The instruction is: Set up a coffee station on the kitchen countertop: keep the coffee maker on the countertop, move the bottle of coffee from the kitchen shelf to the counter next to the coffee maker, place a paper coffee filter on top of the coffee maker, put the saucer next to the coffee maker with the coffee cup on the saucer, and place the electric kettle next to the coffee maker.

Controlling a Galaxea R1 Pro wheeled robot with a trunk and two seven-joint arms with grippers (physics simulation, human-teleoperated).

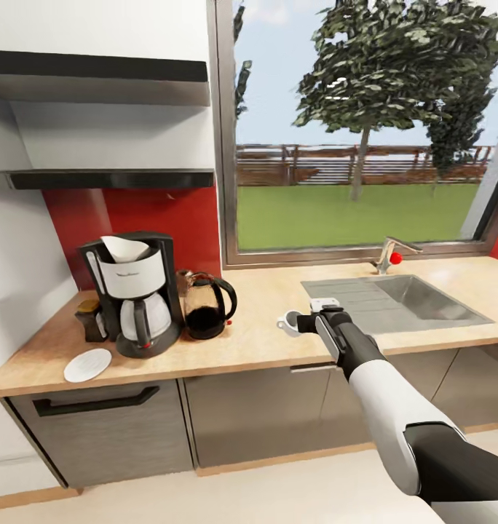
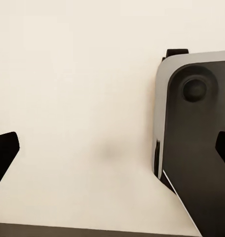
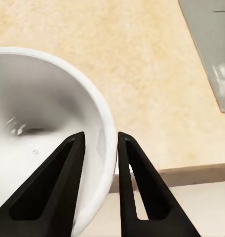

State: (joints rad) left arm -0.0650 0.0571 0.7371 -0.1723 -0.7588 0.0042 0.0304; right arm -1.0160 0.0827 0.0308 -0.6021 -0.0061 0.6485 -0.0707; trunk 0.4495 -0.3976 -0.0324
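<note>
Coffee cup [image 1: 288,322]: I count one, white, gripped at its rim by my right gripper [image 1: 304,322] over the tabletop [image 1: 263,342], between the kettle and the sink. In the right wrist view the two black fingers [image 3: 53,192] pinch the cup [image 3: 48,123] wall, one inside the bowl and one outside. Its handle I cannot make out.

Well off to the left of those fingers I count one coffee maker [image 1: 136,291] with one white paper filter [image 1: 124,248] sitting in its top, one glass kettle [image 1: 207,306] just beside it on the near side to the fingers, one saucer [image 1: 88,364] lying flat in front, and one dark coffee bottle [image 1: 91,318] on the far side, partly hidden by the machine. Two dark wall boards hang above; the lower, thin one [image 1: 111,178] is the shelf.

One sink [image 1: 394,302] lies just right of the fingers.

In the left wrist view only the finger tips [image 2: 5,153] show at the frame edges, spread wide apart, over a pale floor beside part of the robot's base [image 2: 196,143].
</note>
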